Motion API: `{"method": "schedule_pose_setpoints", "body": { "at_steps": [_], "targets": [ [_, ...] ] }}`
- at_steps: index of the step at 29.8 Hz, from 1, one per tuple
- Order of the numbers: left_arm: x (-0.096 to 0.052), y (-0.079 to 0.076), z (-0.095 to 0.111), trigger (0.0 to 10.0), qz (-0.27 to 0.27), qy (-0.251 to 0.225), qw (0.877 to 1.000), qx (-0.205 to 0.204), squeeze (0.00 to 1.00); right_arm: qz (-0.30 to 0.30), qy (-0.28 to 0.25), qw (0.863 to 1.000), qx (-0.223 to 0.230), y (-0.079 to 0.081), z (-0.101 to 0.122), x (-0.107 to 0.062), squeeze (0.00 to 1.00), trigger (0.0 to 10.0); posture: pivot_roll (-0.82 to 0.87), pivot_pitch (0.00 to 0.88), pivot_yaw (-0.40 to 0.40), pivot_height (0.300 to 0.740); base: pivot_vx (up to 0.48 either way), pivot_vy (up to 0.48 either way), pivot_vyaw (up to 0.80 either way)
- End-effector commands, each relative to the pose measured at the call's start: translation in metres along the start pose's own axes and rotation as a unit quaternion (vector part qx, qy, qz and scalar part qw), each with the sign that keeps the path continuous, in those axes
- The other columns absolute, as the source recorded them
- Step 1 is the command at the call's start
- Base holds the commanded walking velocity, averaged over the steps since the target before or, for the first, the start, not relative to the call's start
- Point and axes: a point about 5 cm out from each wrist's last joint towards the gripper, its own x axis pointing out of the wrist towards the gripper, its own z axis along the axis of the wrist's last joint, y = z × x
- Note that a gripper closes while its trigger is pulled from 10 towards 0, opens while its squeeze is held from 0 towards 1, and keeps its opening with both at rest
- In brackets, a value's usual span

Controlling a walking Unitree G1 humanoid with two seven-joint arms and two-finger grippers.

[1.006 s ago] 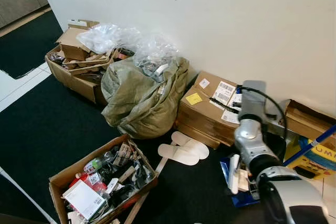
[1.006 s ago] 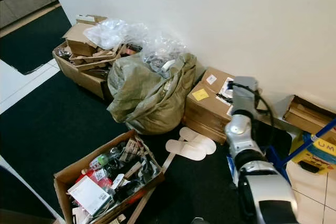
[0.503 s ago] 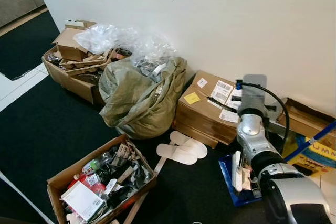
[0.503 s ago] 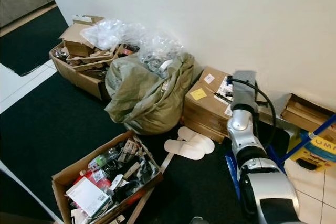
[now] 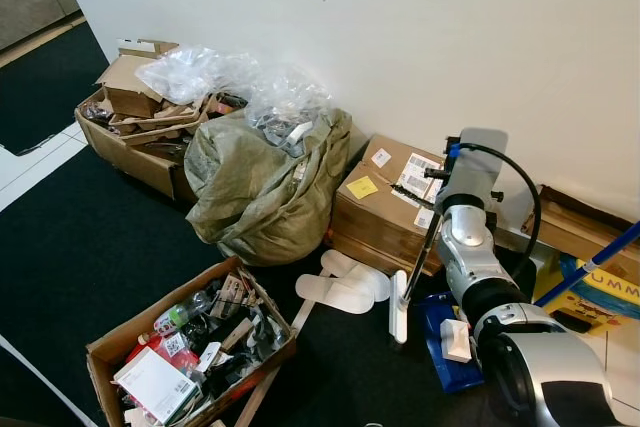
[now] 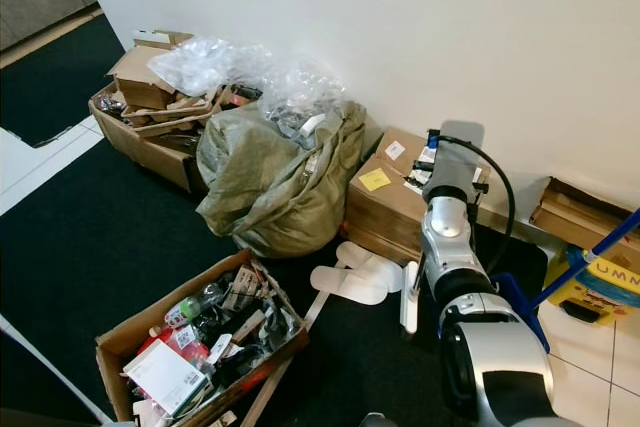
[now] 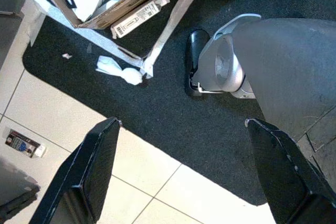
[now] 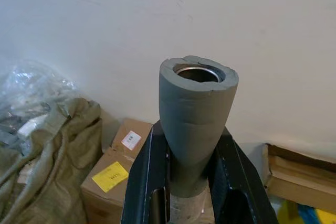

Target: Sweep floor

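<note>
A cluttered corner is seen, with a black carpet (image 5: 90, 237) laid over white floor tiles (image 5: 30, 162) and a plain white wall (image 5: 400, 27) behind.

The right gripper (image 8: 189, 182) is clamped on the grey foam handle (image 8: 195, 119) of a broom, its two black fingers (image 8: 152, 182) pressed against either side of the grip, whose hollow metal core is visible at the top. In the head views the right arm (image 5: 470, 257) is raised near the wall, and a thin dark pole (image 5: 422, 257) runs down from it to a white broom head (image 5: 398, 307) resting on the carpet, just beside a pair of white slippers (image 5: 345, 285).

The left gripper (image 7: 186, 166) is held low with its fingers (image 7: 97, 166) spread wide and nothing between them; beneath it the carpet edge, the tiles and the robot's foot (image 7: 198, 61) are seen, with a crumpled white scrap (image 7: 121, 71) lying on the carpet.

Behind the broom a labelled cardboard box (image 5: 385, 212) stands against the wall. Beside it a bulging green sack (image 5: 260, 187) is heaped, topped with clear plastic (image 5: 230, 77). Further along the wall an open carton of cardboard scraps (image 5: 135, 127) is placed. Nearer the robot, an open box of mixed items (image 5: 190, 347) sits on the carpet. A blue pole (image 5: 590, 267) slants across at the right edge.
</note>
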Motion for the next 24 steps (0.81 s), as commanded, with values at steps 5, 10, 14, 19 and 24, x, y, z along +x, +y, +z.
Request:
{"method": "schedule_pose_setpoints", "body": {
  "at_steps": [5,10,14,19,24],
  "targets": [
    [-0.003,0.007,-0.007,10.0,0.017,0.019,1.000,-0.005,0.00,0.078,0.009,0.994,0.081,0.014,0.015,0.007,0.00,10.0,-0.02,0.106,0.013,0.740,0.000,0.000,0.00],
    [-0.001,0.008,-0.002,10.0,0.027,0.017,0.999,-0.009,0.00,0.171,0.008,0.981,0.087,0.016,0.028,0.013,0.00,10.0,-0.02,0.073,0.013,0.740,0.000,0.000,0.00],
    [-0.001,0.008,-0.002,10.0,0.028,0.017,0.999,-0.010,0.00,0.176,0.006,0.982,0.069,0.014,0.029,0.014,0.00,10.0,-0.02,0.071,0.012,0.740,0.000,0.000,0.00],
    [0.000,0.007,0.001,10.0,0.030,0.018,0.999,-0.012,0.00,0.221,-0.002,0.975,-0.004,0.014,0.036,0.016,0.00,10.0,-0.03,0.053,0.010,0.740,0.000,0.000,0.00],
    [0.001,0.006,0.002,10.0,0.028,0.021,0.999,-0.010,0.00,0.255,0.001,0.967,-0.016,0.020,0.036,0.012,0.00,10.0,-0.04,0.040,0.013,0.740,0.000,0.000,0.00]
  ]
}}
